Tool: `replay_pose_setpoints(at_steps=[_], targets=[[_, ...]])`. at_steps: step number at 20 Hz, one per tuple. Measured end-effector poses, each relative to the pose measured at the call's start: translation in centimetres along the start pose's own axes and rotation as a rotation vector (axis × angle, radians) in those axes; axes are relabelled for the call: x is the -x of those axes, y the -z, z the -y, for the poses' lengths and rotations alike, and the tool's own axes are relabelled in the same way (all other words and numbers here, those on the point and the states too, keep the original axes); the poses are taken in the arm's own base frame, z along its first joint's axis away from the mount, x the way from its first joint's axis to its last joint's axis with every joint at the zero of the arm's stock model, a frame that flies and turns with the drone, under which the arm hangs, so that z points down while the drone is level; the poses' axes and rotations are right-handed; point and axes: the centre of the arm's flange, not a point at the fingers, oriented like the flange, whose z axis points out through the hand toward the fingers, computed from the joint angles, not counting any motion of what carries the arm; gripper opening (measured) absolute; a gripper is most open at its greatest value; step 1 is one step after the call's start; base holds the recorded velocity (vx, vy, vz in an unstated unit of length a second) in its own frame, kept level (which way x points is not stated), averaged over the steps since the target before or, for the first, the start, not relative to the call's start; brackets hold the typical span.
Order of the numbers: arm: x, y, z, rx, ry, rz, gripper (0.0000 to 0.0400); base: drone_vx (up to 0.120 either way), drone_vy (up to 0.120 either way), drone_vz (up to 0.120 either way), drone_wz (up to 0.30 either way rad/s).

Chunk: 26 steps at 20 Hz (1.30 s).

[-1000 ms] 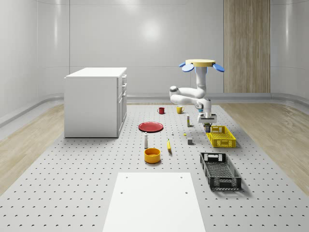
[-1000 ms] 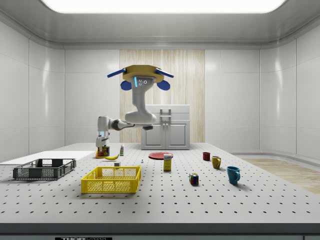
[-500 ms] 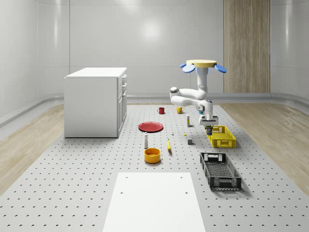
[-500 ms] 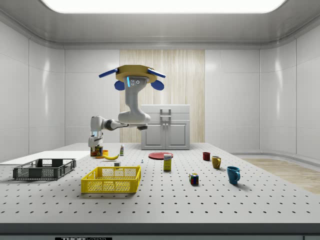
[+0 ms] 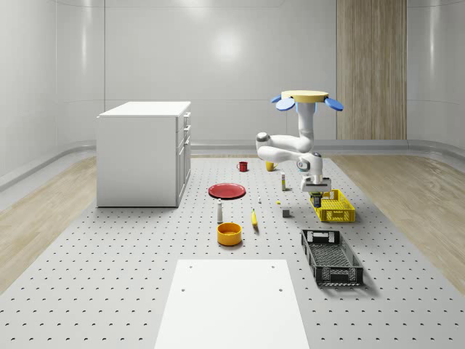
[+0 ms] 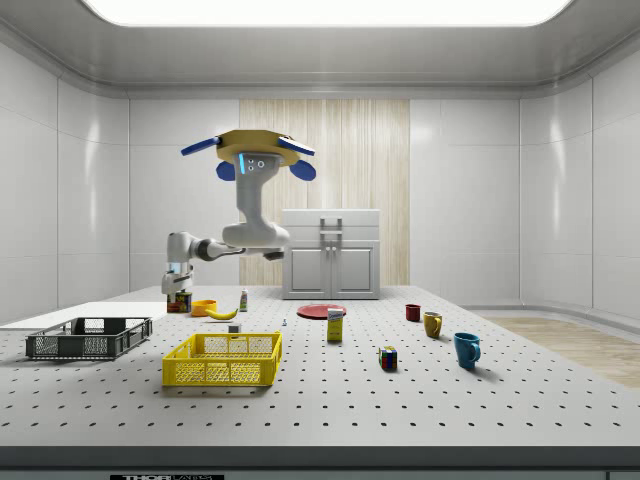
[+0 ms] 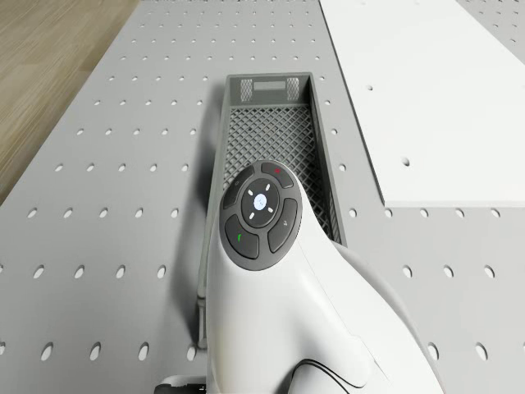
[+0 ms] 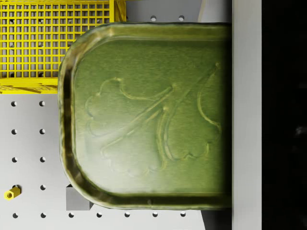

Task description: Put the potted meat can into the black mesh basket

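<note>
A glossy white robot arm [image 7: 303,320] with a dark button pad overlaps the long black mesh basket [image 7: 267,135] on the grey perforated table [image 7: 123,189], beside a white panel [image 7: 435,90].

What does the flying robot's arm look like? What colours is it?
The arm is glossy white, made of rounded tube-like links with grey joints. It hangs from a yellow, disc-shaped drone with blue rotor blades. Near the wrist sits a dark grey round button pad with one small red and one small green mark. The gripper end looks darker.
</note>
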Motion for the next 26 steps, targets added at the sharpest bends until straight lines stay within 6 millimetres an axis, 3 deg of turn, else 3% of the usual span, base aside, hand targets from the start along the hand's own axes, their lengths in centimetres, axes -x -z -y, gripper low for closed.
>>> replay_pose_setpoints(at_steps=[26], targets=[[0.0,0.0,0.0,0.0,0.0,0.0,0.0282,0.12,-0.008,-0.008,0.0]])
